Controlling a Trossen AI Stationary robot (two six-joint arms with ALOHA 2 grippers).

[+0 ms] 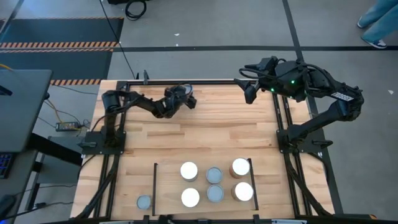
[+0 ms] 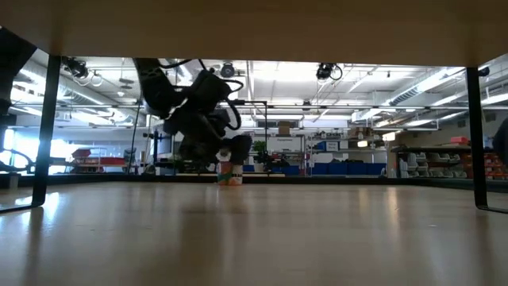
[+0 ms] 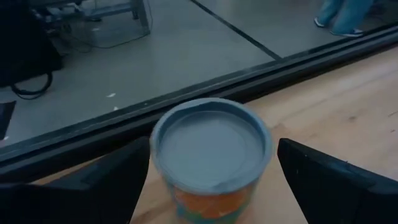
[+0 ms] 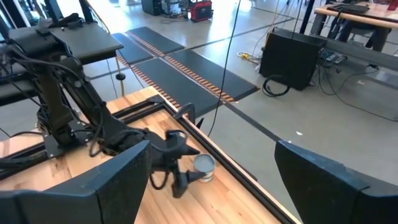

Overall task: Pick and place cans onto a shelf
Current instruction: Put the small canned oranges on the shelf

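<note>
Light-wood worktop (image 1: 199,134), grey hall floor around. Left gripper (image 3: 211,180) low at far edge, jaws spread beside a grey-topped can (image 3: 211,155), probably for grasping. Right gripper (image 1: 250,92) waiting, jaws spread. Shelf (image 1: 202,167) near front, six cans there.

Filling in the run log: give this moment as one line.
left hand: open around grey-topped can | right hand: open, idle | shelf: six cans
</note>
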